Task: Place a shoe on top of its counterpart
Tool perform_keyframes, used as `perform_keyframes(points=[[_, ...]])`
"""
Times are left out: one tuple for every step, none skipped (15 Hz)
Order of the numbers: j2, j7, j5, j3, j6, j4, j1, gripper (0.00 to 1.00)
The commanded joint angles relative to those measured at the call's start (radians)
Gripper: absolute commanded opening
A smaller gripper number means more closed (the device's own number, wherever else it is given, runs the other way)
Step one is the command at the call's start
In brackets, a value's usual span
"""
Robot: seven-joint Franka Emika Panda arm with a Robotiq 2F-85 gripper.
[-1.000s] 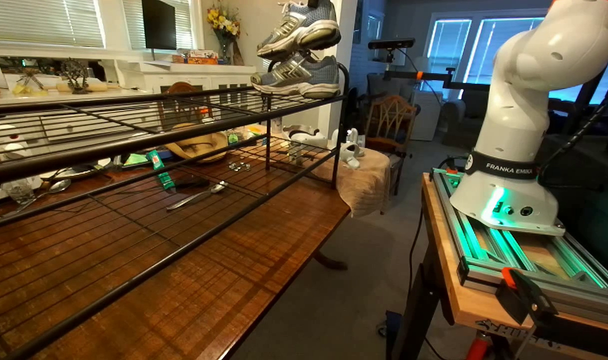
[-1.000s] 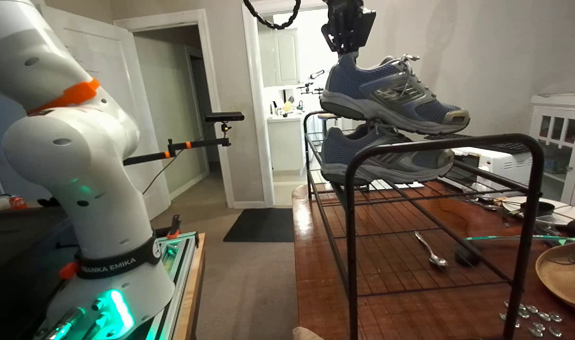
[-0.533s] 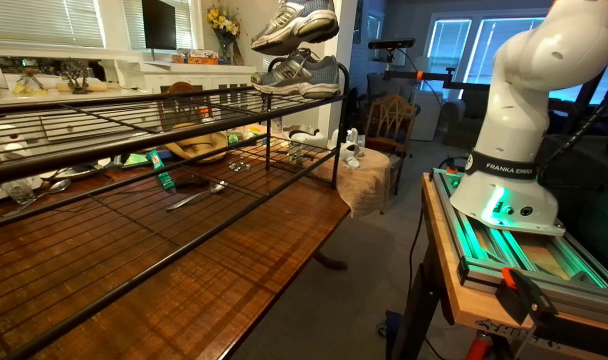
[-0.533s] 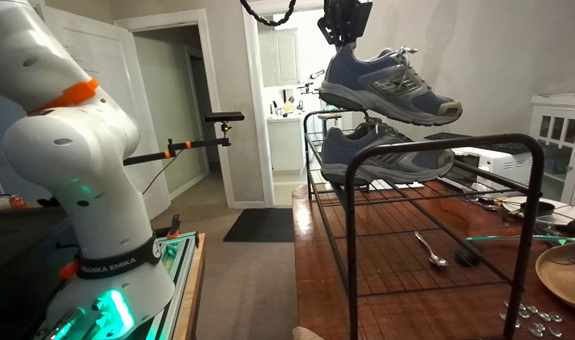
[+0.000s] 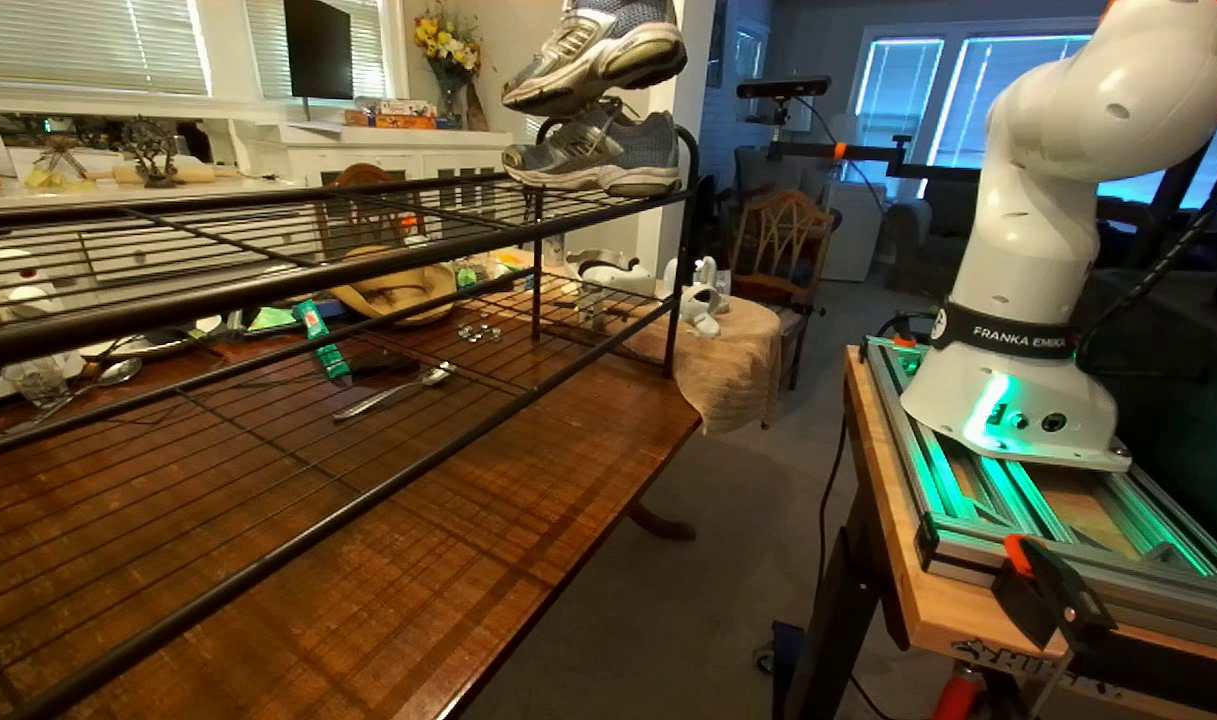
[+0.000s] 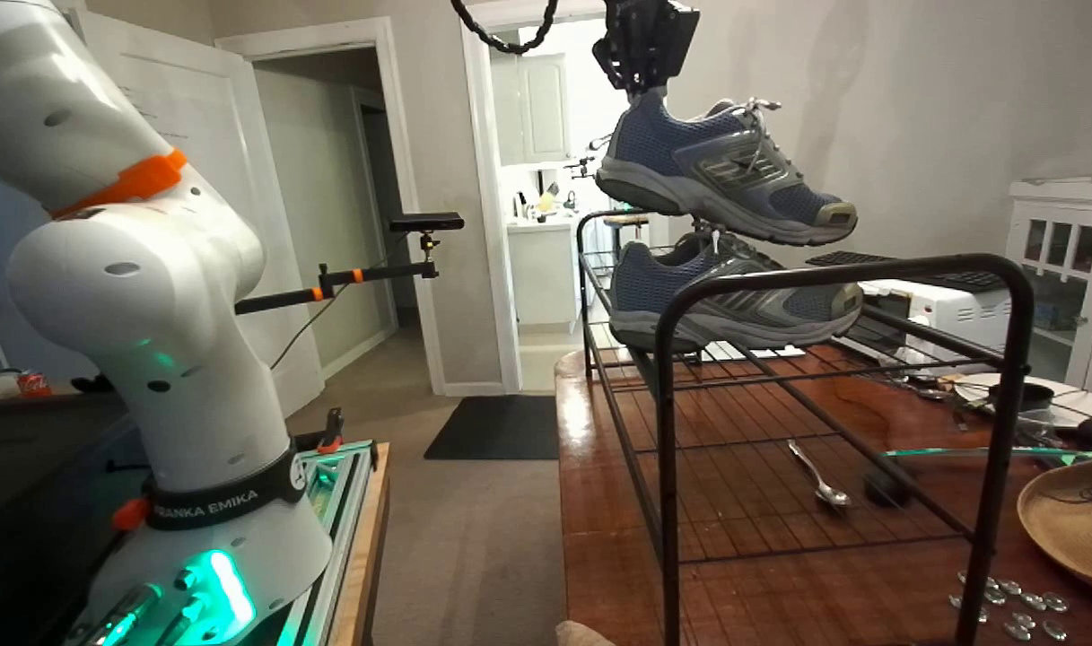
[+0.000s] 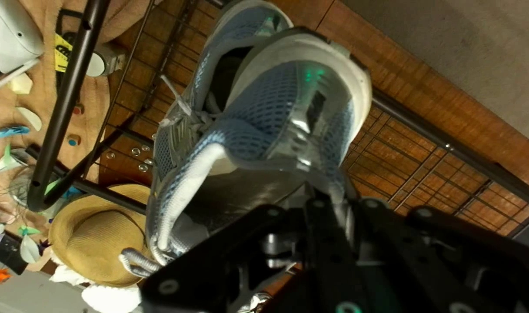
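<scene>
White arm point(image 6: 151, 296) at left in an exterior view; hand point(image 6: 646, 91) clamped on heel of the shoe point(image 6: 725, 170), held above its counterpart point(image 6: 743, 314), toe right, tipped down; contact between them unclear; counterpart on top shelf of rack point(image 6: 668, 467) over surface point(image 6: 595, 538); straw hat point(image 6: 1075, 516) at right edge.

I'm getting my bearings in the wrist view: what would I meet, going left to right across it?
White object, straw hat, held sneaker, right-hand rack rail. The lower sneaker overlaps the held one, so I left it out.
</scene>
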Motion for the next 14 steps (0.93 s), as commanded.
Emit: perform_keyframes(points=[[-0.016, -0.069, -0.023, -0.014, -0.053, 0.008, 0.009, 0.02], [-0.015, -0.085, -0.024, -0.018, -0.058, 0.008, 0.009, 0.02], [-0.014, -0.098, -0.023, -0.020, -0.063, 0.008, 0.009, 0.02], [-0.015, -0.118, -0.020, -0.024, -0.064, 0.006, 0.011, 0.02], [-0.015, -0.132, -0.021, -0.026, -0.066, 0.004, 0.012, 0.02], [-0.014, -0.142, -0.023, -0.027, -0.068, 0.002, 0.011, 0.02], [-0.015, -0.150, -0.025, -0.029, -0.069, 0.001, 0.010, 0.02], [-0.014, -0.155, -0.030, -0.029, -0.070, 0.003, 0.007, 0.02], [-0.014, -0.159, -0.032, -0.032, -0.071, 0.006, 0.006, 0.02], [-0.013, -0.162, -0.036, -0.033, -0.071, 0.007, 0.005, 0.02], [-0.012, -0.167, -0.039, -0.035, -0.072, 0.008, 0.005, 0.02], [-0.012, -0.167, -0.041, -0.036, -0.070, 0.006, 0.005, 0.02], [-0.011, -0.168, -0.042, -0.036, -0.070, 0.005, 0.005, 0.02], [-0.011, -0.168, -0.042, -0.037, -0.069, 0.003, 0.005, 0.02]])
